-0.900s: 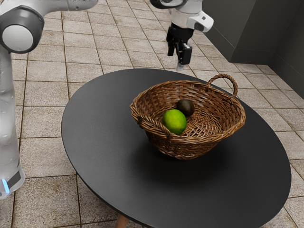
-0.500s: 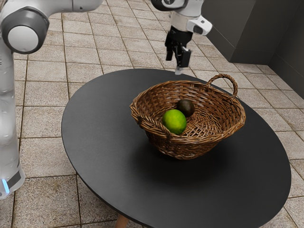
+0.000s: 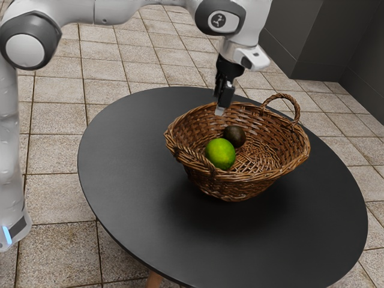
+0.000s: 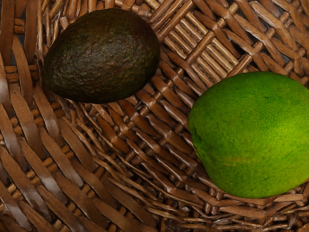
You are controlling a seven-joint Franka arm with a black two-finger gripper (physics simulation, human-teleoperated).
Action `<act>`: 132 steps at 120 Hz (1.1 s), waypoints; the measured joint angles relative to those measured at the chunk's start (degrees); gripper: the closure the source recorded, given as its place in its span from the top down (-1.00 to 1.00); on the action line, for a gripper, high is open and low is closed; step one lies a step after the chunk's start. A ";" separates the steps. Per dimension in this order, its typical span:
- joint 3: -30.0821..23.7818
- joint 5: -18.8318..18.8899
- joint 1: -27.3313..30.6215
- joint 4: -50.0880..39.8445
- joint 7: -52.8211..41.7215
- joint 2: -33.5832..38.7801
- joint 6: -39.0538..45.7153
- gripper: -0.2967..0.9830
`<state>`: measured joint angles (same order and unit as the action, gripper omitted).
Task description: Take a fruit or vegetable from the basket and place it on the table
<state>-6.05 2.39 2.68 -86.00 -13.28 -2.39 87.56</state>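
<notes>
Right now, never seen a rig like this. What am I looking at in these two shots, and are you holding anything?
I'm a single jointed robot arm ending in a black gripper. The exterior view comes from a camera beside me; the wrist view comes from one on my hand, looking down into the basket.

On the round dark table stands a wicker basket. In it lie a dark, rough-skinned fruit that looks like an avocado and a smooth green fruit, maybe a mango or lime.

I'm holding nothing: the gripper is above the basket, and both fruits lie below it.
</notes>
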 joint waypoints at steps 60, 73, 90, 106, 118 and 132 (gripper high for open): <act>-1.33 4.00 -1.21 -4.12 -9.60 0.45 11.18 0.51; -0.96 4.84 0.07 -5.00 -10.81 0.42 13.19 0.51; -0.97 5.31 2.85 -6.61 -12.09 0.38 15.68 0.51; -1.26 5.55 4.73 -6.89 -13.05 0.44 17.34 0.51; -1.51 5.63 4.91 -6.92 -13.63 0.42 18.32 0.51; -1.63 5.64 3.74 -6.96 -14.20 0.38 19.05 0.51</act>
<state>-7.68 8.02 6.41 -92.96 -27.48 -2.01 106.61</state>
